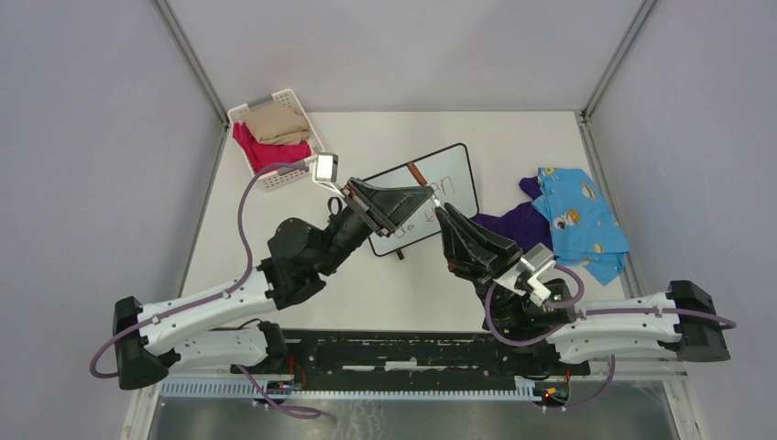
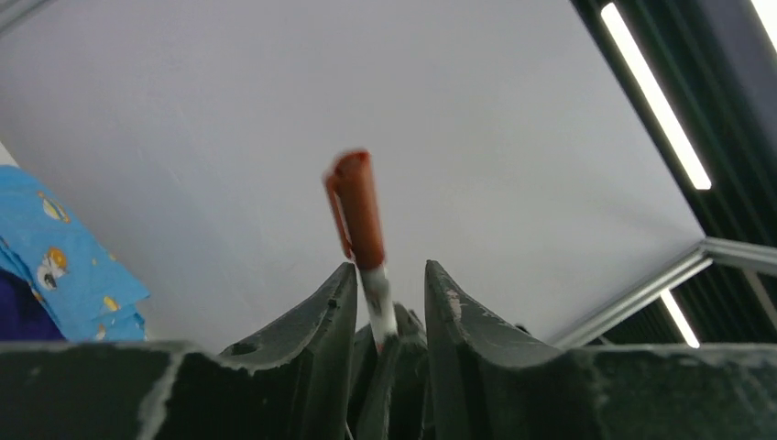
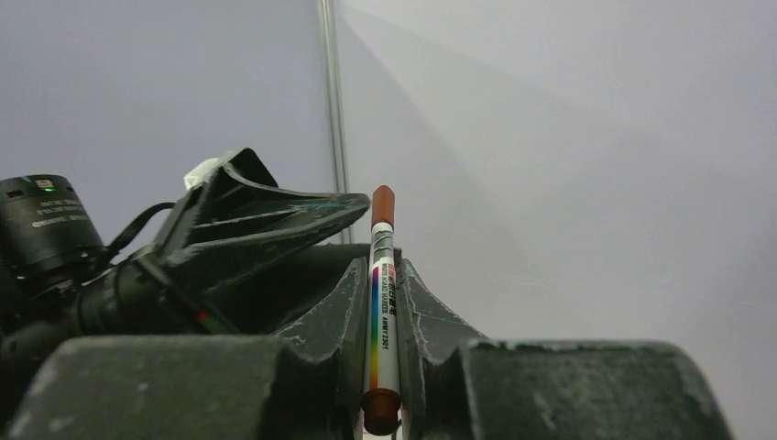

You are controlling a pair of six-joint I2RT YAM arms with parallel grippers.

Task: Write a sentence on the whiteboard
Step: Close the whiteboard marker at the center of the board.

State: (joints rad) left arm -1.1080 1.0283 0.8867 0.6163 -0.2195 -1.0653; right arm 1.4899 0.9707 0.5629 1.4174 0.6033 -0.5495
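1. A white slatted basket (image 1: 271, 178) holding folded clothes stood at the far left of the table (image 1: 366, 293), well apart from the work.
2. The left gripper (image 1: 421, 194) was angled up over the board's middle. Its jaws stood apart, straddling the marker (image 3: 379, 321) just below the brown cap (image 2: 355, 206). One finger lay against the barrel and a gap showed on the other side, so nothing was clamped.
3. The whiteboard (image 1: 454, 174) lay skewed at mid-table, partly hidden under both grippers. Whether either touched it could not be told. Dark strokes showed on its face, large enough to read in part.
4. Handling judgement:
   - The board appeared light, stiff and smooth-faced, standing on small feet.
   - It would likely slide or pivot under pen pressure.
   - The thin black frame at a free edge offered the soundest hold, leaving the writing face clear.
   - A light stroke seemed advisable.
5. The right gripper (image 3: 381, 268) was closed firmly on the marker's barrel, cap end pointing up and away from the board. The cap was on, and passing the marker to the left gripper appeared to be the step in hand.
6. The marker was light, slim and slick. It looked best held at mid-barrel as found, with any later pull taken squarely on the cap.
7. A purple cloth (image 1: 508, 225) lay just beside the board's right edge, with a blue printed cloth (image 1: 577, 215) beyond it.
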